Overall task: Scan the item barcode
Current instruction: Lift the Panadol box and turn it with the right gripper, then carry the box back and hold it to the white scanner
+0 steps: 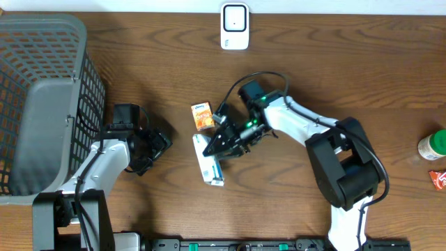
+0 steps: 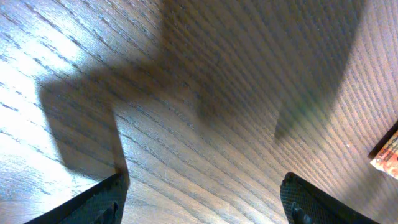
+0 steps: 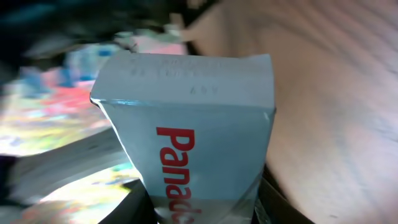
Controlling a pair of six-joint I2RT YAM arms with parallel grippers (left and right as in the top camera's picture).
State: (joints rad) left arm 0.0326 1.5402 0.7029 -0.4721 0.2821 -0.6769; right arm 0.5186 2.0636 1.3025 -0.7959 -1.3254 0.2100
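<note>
A pale blue and white carton with red lettering (image 1: 211, 167) is held above the table near the middle. My right gripper (image 1: 214, 147) is shut on its upper end. In the right wrist view the carton (image 3: 193, 118) fills the frame between my right gripper's (image 3: 202, 206) dark fingers (image 3: 273, 208). The white barcode scanner (image 1: 235, 26) stands at the table's far edge. My left gripper (image 1: 152, 148) hovers left of the carton. The left wrist view shows it (image 2: 202, 200) open over bare wood, holding nothing.
A small orange carton (image 1: 202, 116) sits just above the held carton, and its corner (image 2: 387, 152) shows in the left wrist view. A grey mesh basket (image 1: 42, 97) takes up the left side. A green-lidded bottle (image 1: 432, 145) and a red packet (image 1: 437, 179) lie at the right edge.
</note>
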